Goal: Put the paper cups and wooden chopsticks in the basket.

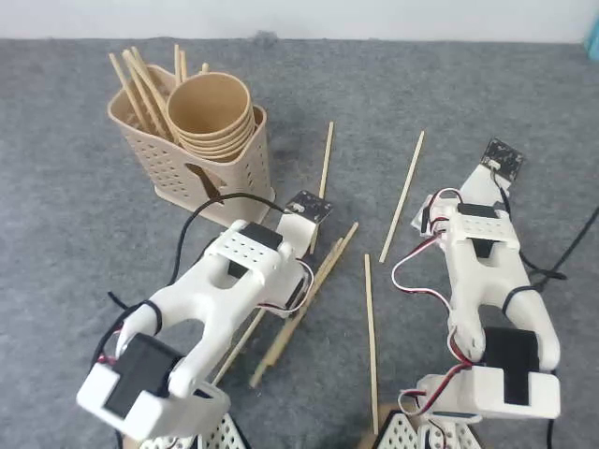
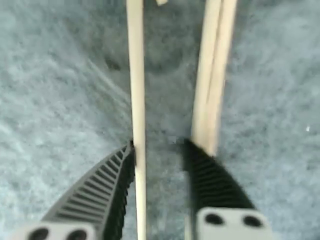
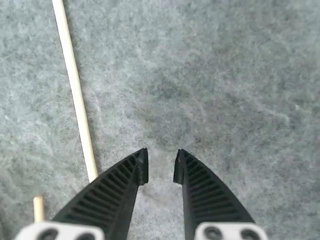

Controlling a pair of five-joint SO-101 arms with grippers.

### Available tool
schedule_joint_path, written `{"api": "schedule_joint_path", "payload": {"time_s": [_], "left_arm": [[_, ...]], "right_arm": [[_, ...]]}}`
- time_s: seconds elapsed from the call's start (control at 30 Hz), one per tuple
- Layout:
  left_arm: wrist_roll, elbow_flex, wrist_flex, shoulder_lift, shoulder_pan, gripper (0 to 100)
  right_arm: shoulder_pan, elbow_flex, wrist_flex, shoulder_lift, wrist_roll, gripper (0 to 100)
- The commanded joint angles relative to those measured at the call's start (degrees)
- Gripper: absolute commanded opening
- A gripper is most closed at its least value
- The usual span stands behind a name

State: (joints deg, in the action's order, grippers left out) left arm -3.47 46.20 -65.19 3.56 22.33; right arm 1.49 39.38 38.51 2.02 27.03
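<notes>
Cups look done: paper cups (image 1: 211, 108) stacked in the basket (image 1: 167, 178) at 10 o'clock, some sticks in there too. Left tool (image 2: 159, 146) is open over loose wooden chopsticks (image 2: 135, 75). Maybe six still on the bench (image 1: 75, 234). Right tool (image 3: 161, 156) is open, empty.

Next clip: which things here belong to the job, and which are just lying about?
Job: basket; cups stacked in it; chopsticks standing in it; loose chopsticks on the carpet.
Lying about: black cable; blue thing at the high view's edge.
</notes>
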Motion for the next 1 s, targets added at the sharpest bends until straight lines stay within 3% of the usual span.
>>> {"api": "schedule_joint_path", "payload": {"time_s": [0.0, 0.2, 0.33, 0.67, 0.83, 0.97], "left_arm": [[-0.4, 0.8, 0.5, 0.1, -0.4, 22], [-0.2, 4.0, 6.5, 0.1, -0.3, 0], [3.5, 2.4, 2.4, 0.8, -0.3, 1], [10.5, -11.1, -17.2, 2.6, -0.2, 1], [17.8, -14.9, -25.6, 15.1, -0.4, 1], [18.2, -17.4, -28.0, 29.1, -0.7, 1]], "right_arm": [[-0.5, -1.4, -0.4, 0.5, -0.7, 9.4], [-0.5, -1.4, -0.4, 0.5, -0.7, 9.4], [-0.5, -1.4, -0.4, 0.5, -0.7, 9.4], [-0.5, -1.4, -0.4, 0.5, -0.7, 9.4], [-0.5, -1.4, -0.5, 0.5, -0.7, 9.4], [-0.5, -1.4, -0.7, 0.5, -0.7, 9.4]]}}
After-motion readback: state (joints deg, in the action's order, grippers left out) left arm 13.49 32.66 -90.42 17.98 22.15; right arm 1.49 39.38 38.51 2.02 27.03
